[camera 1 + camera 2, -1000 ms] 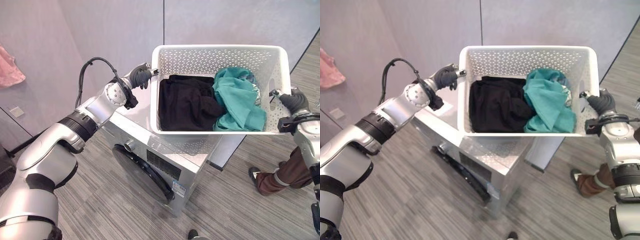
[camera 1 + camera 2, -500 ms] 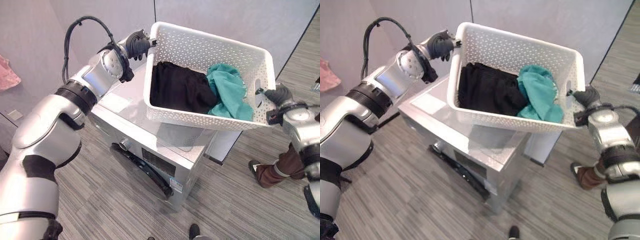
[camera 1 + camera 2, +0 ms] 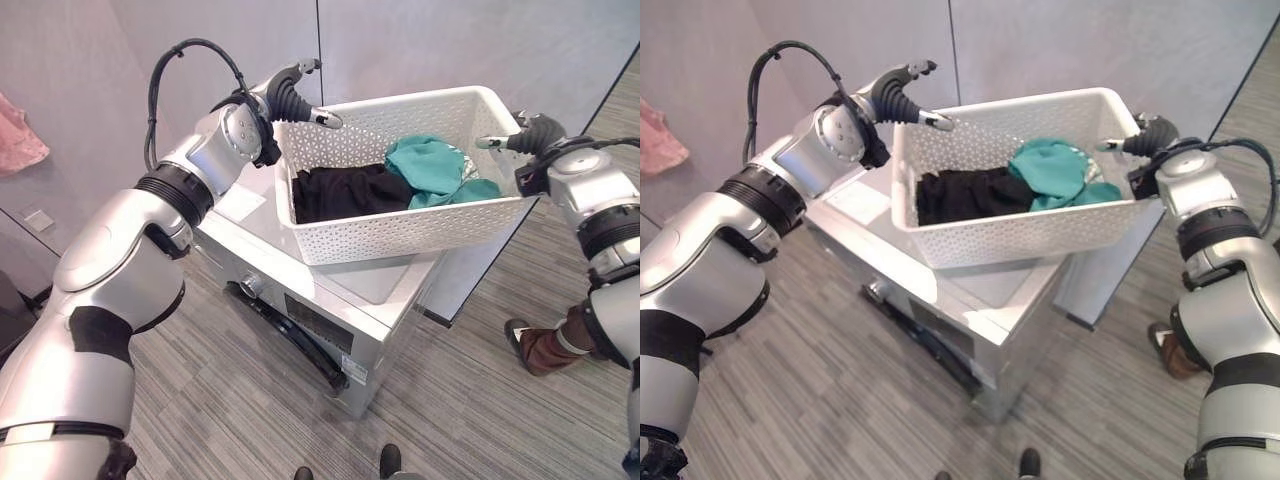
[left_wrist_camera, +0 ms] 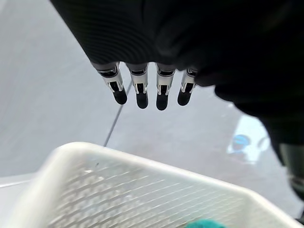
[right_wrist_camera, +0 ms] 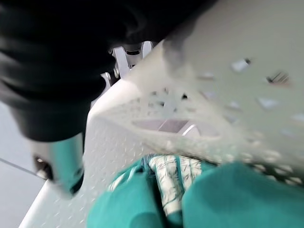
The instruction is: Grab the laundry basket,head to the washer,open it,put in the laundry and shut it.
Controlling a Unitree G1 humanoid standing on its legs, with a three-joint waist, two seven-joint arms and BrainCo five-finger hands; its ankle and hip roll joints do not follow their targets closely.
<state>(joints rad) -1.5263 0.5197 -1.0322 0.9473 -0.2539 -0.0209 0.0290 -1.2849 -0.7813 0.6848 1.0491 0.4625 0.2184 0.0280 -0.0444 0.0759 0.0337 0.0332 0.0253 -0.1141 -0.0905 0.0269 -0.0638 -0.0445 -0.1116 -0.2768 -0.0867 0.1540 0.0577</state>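
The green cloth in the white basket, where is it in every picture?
Left eye view: green cloth lies in the basket's right half, beside the black clothes.
Right eye view: same spot, right of the black clothes.
Left wrist view: a small green bit at the bottom edge, inside the basket.
Right wrist view: it fills the lower part.
Shared landmark: the white basket.

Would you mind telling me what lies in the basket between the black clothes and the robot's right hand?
A teal garment lies there, beside the black clothes in the white basket, toward the right hand; the left eye view shows it.
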